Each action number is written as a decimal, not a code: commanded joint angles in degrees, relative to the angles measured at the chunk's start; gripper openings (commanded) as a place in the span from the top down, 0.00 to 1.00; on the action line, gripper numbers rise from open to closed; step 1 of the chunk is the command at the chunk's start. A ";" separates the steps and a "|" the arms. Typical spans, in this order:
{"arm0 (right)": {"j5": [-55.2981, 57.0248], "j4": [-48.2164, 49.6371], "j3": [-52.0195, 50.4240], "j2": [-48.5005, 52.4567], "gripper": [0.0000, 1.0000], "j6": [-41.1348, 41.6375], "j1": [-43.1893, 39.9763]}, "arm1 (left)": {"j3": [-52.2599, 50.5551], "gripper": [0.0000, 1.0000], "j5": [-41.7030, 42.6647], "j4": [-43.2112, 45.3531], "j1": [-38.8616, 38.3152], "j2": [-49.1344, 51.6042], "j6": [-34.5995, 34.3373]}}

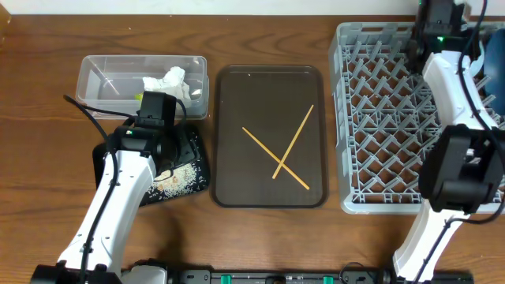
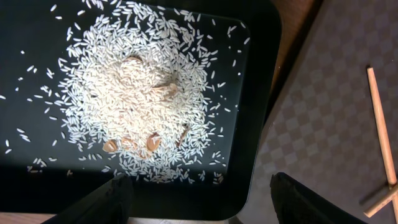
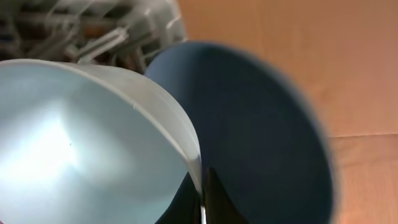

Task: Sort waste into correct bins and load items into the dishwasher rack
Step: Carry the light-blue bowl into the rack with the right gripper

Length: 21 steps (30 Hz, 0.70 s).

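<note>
Left gripper (image 1: 160, 140) hovering low over the flat black tray (image 1: 197, 158), jaws spread wide with nothing between them. The wrist view has both fingers (image 2: 112, 202) framing the bottom edge.

That camera gives us what the overhead can't. The rice grains (image 2: 140, 93) lie heaped in a broad mound on the black tray, a few brown scraps mixed in and stray grains scattered round. At the right, one of the chopsticks (image 2: 382, 143) pokes in over the brown serving tray (image 2: 323, 112).

From above the rice is only a pale smear, but we get the layout: both chopsticks crossed on the serving tray, and the clear tub (image 1: 99, 71) beyond the left arm. It holds the crumpled tissue (image 1: 170, 82) and the yellow-green strip (image 1: 138, 96).

Over to the right gripper (image 1: 440, 20), up at the far right corner of the grey rack (image 1: 379, 118), fingers closed. Its wrist camera sits tight against the pale-blue bowl (image 3: 81, 143), which overlaps the wide blue dish (image 3: 261, 137), rack pegs blurred behind. Whether those fingers pinch either one, can't tell.
</note>
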 commanded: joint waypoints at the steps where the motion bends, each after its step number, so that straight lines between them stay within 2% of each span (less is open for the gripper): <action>1: 1.11 -2.21 0.02 1.81 0.99 4.04 1.03 | 0.46 0.26 -0.72 0.07 0.20 -0.04 -0.72; 5: 0.96 -7.39 -0.04 2.16 0.99 7.21 2.19 | 0.46 0.26 -0.70 0.04 0.20 -0.04 -0.72; 12: -0.68 -17.05 -0.04 2.14 0.99 18.86 5.16 | 0.46 0.26 -0.70 0.02 0.20 -0.04 -0.72; 21: -15.87 -27.65 -0.02 1.46 0.97 24.61 7.17 | 0.46 0.26 -0.70 0.02 0.20 -0.04 -0.72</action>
